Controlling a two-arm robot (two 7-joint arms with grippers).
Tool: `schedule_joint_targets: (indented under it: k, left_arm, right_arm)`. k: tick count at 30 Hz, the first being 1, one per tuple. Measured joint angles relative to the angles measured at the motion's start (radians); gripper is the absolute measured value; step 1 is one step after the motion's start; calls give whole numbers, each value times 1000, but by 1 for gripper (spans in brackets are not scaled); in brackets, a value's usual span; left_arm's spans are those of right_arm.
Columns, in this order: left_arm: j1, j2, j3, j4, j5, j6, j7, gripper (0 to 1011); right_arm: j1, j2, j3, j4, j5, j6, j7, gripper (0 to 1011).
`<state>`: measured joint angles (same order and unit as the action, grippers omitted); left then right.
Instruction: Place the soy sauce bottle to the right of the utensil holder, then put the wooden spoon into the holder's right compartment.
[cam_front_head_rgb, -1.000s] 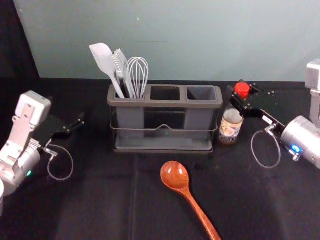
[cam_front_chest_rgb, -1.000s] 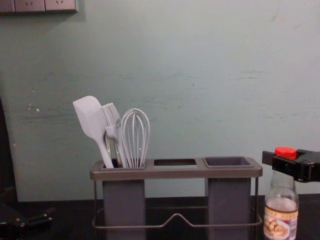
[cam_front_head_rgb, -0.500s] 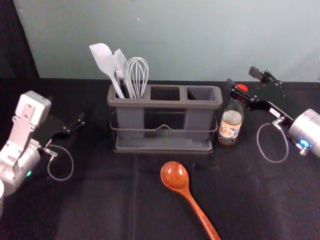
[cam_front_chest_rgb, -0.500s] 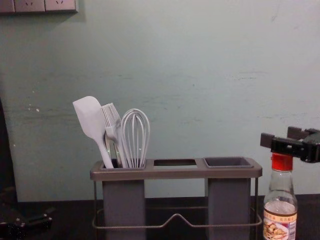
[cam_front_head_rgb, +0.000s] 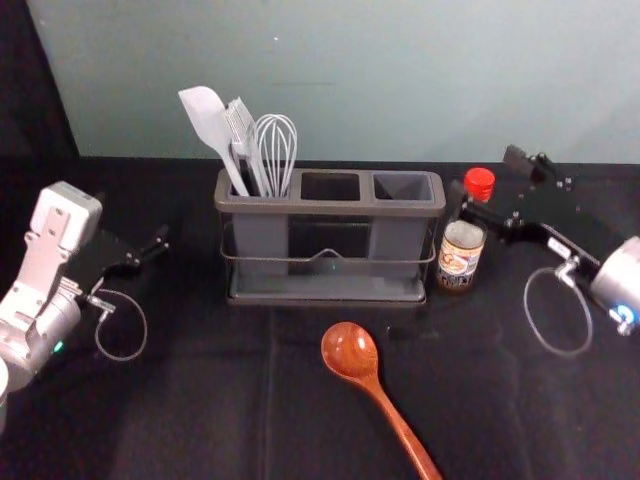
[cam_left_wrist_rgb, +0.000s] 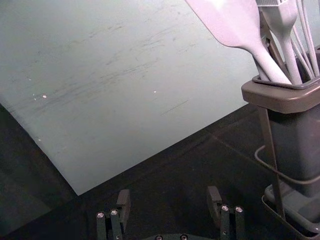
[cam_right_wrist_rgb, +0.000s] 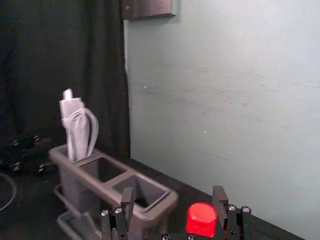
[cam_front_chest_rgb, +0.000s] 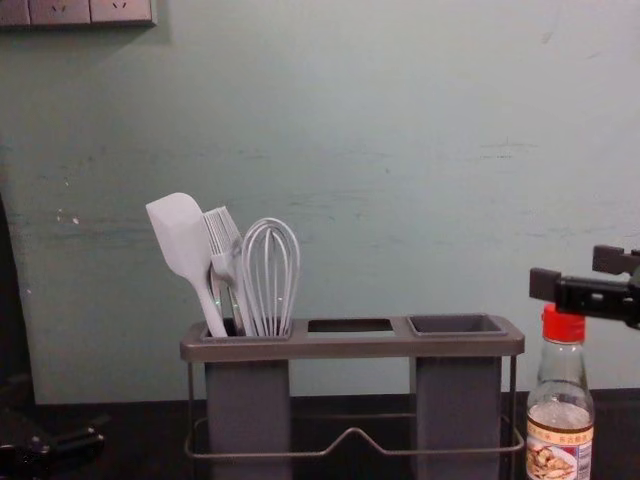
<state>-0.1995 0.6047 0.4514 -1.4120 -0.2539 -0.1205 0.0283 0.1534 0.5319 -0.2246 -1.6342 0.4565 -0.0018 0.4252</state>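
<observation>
The soy sauce bottle (cam_front_head_rgb: 460, 255) stands upright just right of the utensil holder (cam_front_head_rgb: 330, 208). My right gripper (cam_front_head_rgb: 486, 173) is open around and slightly above its red cap. In the chest view the right gripper (cam_front_chest_rgb: 575, 272) is higher than the cap (cam_front_chest_rgb: 563, 324). Between the spread fingers of the right gripper (cam_right_wrist_rgb: 173, 195) in its wrist view, the red cap (cam_right_wrist_rgb: 201, 219) lies nearer one finger. The wooden spoon (cam_front_head_rgb: 350, 352) lies in front of the holder, bowl toward it. Idle at the left, my left gripper (cam_front_head_rgb: 132, 222) is open; its wrist view shows the left gripper (cam_left_wrist_rgb: 169, 195) holding nothing.
A white spatula (cam_front_head_rgb: 205, 115), a brush (cam_front_head_rgb: 241, 130) and a whisk (cam_front_head_rgb: 276, 145) stand in the holder's left compartment. The wall (cam_front_head_rgb: 400, 80) rises behind the black tabletop (cam_front_head_rgb: 200, 400).
My right gripper has opened, let go of the bottle's cap, and moved up and a little to the right. The bottle remains upright beside the holder. The left arm has stayed still.
</observation>
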Motion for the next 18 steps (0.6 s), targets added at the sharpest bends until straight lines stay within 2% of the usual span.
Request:
schedule_joint_targets:
  k: [6,7,12,16,18]
  left_arm:
    - [0,0,0,0,0,0,0,1005]
    - [0,0,0,0,0,0,0,1005]
    - [0,0,0,0,0,0,0,1005]
    - [0,0,0,0,0,0,0,1005]
    - [0,0,0,0,0,0,0,1005]
  right_arm:
    - [-80,25,-2,-80,-22,-9,-6,1004]
    - [-80,25,-2,-80,-22,-9,-6,1004]
    - [-146,34,-14,-140,-68,-7,-31,1004]
    - [-186,39,-34,-185,-131,38,-71,1004]
    - [-206,41,-57,-212,-183,90,-97,1004]
